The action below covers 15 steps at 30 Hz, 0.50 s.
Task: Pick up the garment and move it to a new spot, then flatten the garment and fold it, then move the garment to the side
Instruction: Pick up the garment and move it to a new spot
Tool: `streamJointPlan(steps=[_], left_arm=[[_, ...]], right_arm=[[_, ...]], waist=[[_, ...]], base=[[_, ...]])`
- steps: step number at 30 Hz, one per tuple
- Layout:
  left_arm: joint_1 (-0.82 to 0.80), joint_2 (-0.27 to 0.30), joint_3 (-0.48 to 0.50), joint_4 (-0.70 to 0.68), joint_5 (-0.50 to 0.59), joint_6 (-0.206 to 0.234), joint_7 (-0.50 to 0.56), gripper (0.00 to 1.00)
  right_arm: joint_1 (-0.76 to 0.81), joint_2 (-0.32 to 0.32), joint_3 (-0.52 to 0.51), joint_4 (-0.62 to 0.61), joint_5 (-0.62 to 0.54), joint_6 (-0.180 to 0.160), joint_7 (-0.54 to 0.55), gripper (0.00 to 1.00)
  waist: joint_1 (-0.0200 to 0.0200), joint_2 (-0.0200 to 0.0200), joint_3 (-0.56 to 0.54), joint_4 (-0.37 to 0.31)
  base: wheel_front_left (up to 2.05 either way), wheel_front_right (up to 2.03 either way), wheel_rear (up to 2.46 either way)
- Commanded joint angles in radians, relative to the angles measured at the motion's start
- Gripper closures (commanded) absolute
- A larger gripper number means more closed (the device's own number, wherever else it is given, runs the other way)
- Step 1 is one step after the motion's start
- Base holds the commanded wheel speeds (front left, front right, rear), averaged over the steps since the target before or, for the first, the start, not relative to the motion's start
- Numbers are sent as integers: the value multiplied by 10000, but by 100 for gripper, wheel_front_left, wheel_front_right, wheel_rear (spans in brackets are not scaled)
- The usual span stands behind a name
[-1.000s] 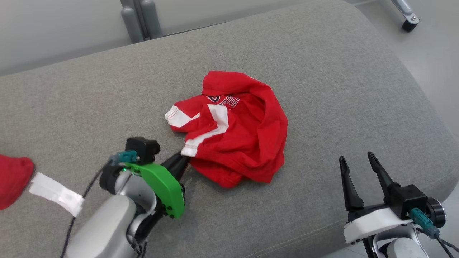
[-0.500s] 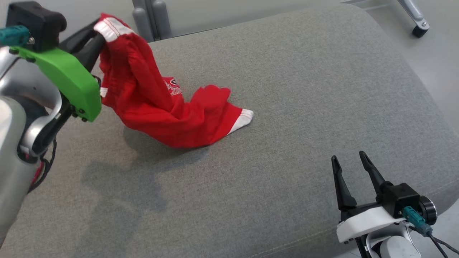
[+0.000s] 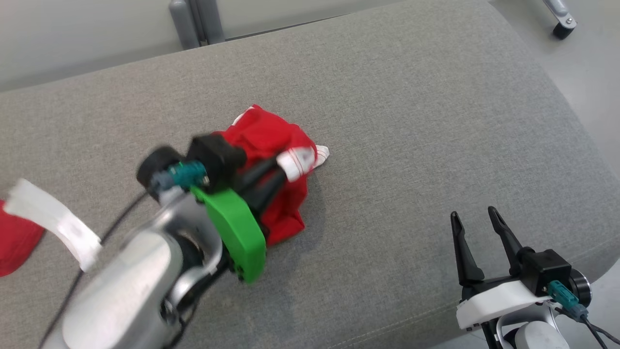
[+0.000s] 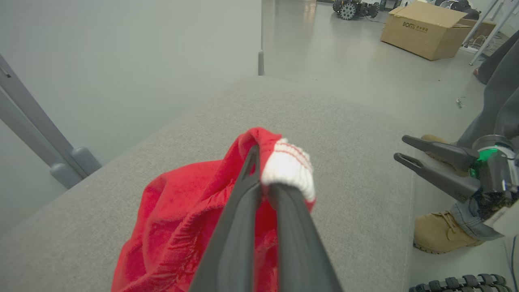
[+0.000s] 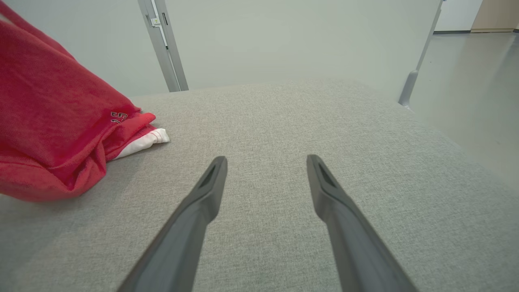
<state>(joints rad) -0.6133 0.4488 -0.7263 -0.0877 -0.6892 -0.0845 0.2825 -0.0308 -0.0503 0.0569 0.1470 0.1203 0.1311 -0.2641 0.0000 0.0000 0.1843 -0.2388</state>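
Two hands, two red cloths, one grey cushion, one cardboard box

The red garment with white cuffs hangs bunched from one lifted cuff, its lower folds resting left of centre.

Left wrist camera first: there's dark print on the side of the cardboard box far back in the room. I read it as "DOMI", and the smaller line beneath it is too tiny to make out. Over to my right wrist view: the red garment carries small dark-and-white characters near its lower fold. They look like "25", but a crease cuts them off, so I can't be sure. In my head view, a red mark on the white cuff is too blurred to read.
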Motion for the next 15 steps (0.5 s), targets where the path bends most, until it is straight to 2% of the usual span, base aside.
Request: streamJointPlan(steps=[1,5,8,15], left_arm=[[597,-12,-146,60,-128,89,-119,100],[2484,174,-714,605,-63,417,-708,100],[3516,477,-784,1344,54,652,-1345,100],[4073,1108,46,3127,174,1019,-3147,100]], right_arm=[[57,-6,33,26,28,-9,-4,0],[79,-10,-44,63,-151,-9,-4,0],[136,-12,-116,82,-329,-9,-4,0],[215,-185,-102,194,-455,-9,-4,0]], waist=[[0,0,15,33],[0,0,12,205],[0,0,5,485],[0,0,-202,1276]], base=[[0,0,0],[0,0,0],[0,0,0],[0,0,0]])
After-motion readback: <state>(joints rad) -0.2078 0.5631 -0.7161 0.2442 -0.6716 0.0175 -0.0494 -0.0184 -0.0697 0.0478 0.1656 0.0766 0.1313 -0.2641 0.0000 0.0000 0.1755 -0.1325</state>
